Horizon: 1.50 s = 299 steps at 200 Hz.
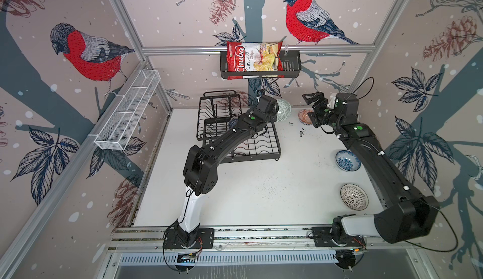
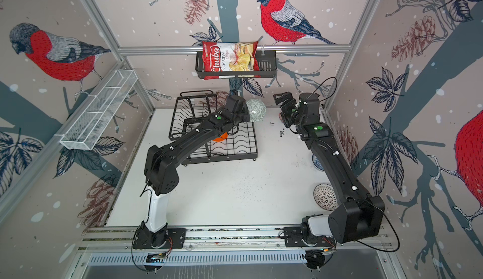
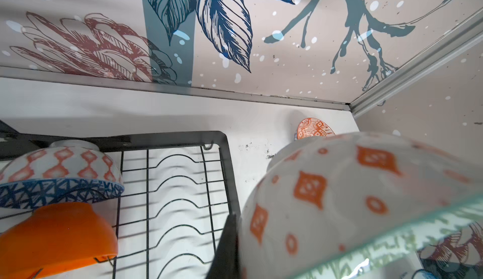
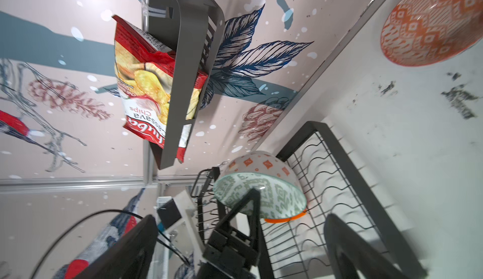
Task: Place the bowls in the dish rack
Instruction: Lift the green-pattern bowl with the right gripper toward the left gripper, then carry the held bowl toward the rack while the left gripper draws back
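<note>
White tabletop (image 1: 261, 199) ringed by bird-print walls (image 1: 183, 16) carries the dish rack (image 1: 261, 144) at the back. Left gripper (image 4: 252, 196) is clamped on the rim of the grey-green bowl (image 2: 257, 109), holding it tipped in the air by the rack's far right corner. Orange bowl (image 3: 57, 233) and dark-blue bowl (image 3: 60, 189) sit in the rack. Right gripper (image 1: 315, 106), jaws wide and empty, hangs near the orange-red bowl (image 1: 304, 115) on the tabletop; flowered bowl (image 1: 347, 160) and lattice bowl (image 1: 354, 196) lie by the right edge

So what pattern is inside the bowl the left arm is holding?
The bowl is grey-green patterned on white inside, clearest in the right wrist view.
</note>
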Motion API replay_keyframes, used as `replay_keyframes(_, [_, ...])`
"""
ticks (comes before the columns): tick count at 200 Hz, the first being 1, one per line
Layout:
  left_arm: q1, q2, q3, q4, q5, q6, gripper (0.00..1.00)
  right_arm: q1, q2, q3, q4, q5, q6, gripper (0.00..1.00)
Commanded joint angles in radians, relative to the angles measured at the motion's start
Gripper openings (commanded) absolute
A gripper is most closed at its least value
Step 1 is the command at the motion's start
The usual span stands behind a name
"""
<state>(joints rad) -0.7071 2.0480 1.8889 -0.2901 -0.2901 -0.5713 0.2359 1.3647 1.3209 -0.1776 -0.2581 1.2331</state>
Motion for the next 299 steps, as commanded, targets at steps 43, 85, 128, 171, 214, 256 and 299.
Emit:
replay_keyframes(43, [-0.012, -0.108, -0.274, 0.507, -0.115, 0.118, 0.0, 0.044, 0.003, -0.073, 0.226, -0.058, 0.338, 1.0])
replay_keyframes(85, [-0.012, -0.082, -0.282, 0.578, -0.081, 0.192, 0.0, 0.096, -0.001, -0.163, 0.346, -0.015, 0.449, 1.0])
replay_keyframes(128, [-0.014, -0.072, -0.28, 0.607, -0.089, 0.242, 0.0, 0.117, 0.018, -0.204, 0.436, -0.024, 0.499, 1.0])
replay_keyframes(171, [-0.025, -0.075, -0.277, 0.627, -0.136, 0.322, 0.0, 0.126, 0.025, -0.256, 0.526, -0.012, 0.594, 1.0])
replay_keyframes(214, [-0.043, -0.09, -0.306, 0.652, -0.165, 0.391, 0.0, 0.138, 0.052, -0.242, 0.56, 0.008, 0.643, 0.96])
replay_keyframes(256, [-0.067, -0.113, -0.338, 0.675, -0.244, 0.42, 0.0, 0.156, 0.094, -0.215, 0.575, 0.031, 0.685, 0.85])
replay_keyframes(299, [-0.076, -0.141, -0.379, 0.682, -0.277, 0.416, 0.0, 0.162, 0.124, -0.192, 0.57, 0.066, 0.693, 0.71])
